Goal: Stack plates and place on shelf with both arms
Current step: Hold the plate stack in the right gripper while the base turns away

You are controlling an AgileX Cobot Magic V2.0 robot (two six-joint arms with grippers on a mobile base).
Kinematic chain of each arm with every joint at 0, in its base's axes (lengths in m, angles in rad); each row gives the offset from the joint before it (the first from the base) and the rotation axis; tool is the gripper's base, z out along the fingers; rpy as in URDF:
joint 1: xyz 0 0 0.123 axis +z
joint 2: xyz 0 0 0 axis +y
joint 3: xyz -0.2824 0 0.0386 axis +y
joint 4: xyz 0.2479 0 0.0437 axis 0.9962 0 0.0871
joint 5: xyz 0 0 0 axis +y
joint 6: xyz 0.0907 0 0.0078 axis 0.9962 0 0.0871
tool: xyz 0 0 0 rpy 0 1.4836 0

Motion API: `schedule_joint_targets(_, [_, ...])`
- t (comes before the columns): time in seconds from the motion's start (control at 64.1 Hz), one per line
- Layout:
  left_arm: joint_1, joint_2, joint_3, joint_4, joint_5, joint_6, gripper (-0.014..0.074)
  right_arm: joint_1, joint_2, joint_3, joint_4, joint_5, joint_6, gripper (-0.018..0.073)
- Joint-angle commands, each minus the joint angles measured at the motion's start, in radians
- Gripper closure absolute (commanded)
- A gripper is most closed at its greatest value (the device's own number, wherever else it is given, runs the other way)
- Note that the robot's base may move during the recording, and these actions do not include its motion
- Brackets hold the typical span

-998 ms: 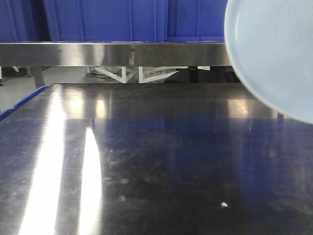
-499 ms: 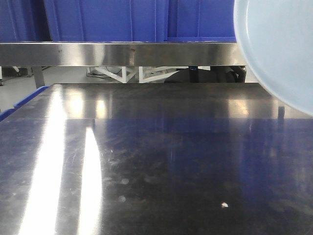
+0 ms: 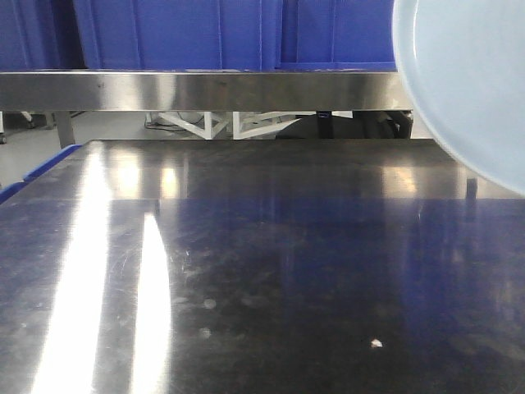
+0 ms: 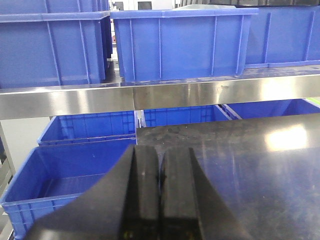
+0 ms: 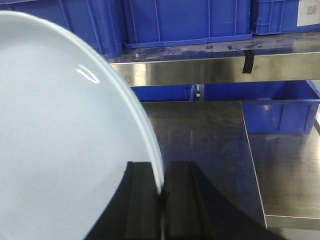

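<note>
In the front view we see the plate [image 3: 467, 82] tilted at the upper right, above the bench [image 3: 287, 271] and before the shelf [image 3: 205, 90] rail. In the left wrist view the left fingers [image 4: 142, 190] press together, empty. In the right wrist view the right fingers [image 5: 142, 200] pinch the plate's rim, and its disc spreads to the left.

A warehouse-like storeroom — blue plastic crates [image 4: 180, 42] line a stainless-steel shelf [image 4: 160, 96] behind a dark steel tabletop [image 3: 287, 263].

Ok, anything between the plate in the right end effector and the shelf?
Nothing visible between the plate and the shelf, only open tabletop. But blue crates sit on that shelf level right behind its front rail, leaving no visible free spot.
</note>
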Motion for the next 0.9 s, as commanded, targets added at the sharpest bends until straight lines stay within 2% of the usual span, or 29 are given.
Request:
schedule_joint_targets(0.0, [0.004, 0.011, -0.031, 0.0, -0.082, -0.002, 0.0516, 0.001, 0.002, -0.032, 0.007, -0.093, -0.002, 0.0519])
schedule_joint_targets(0.889, [0.004, 0.011, -0.031, 0.0, -0.082, -0.002, 0.0516, 0.001, 0.002, -0.032, 0.007, -0.093, -0.002, 0.0519])
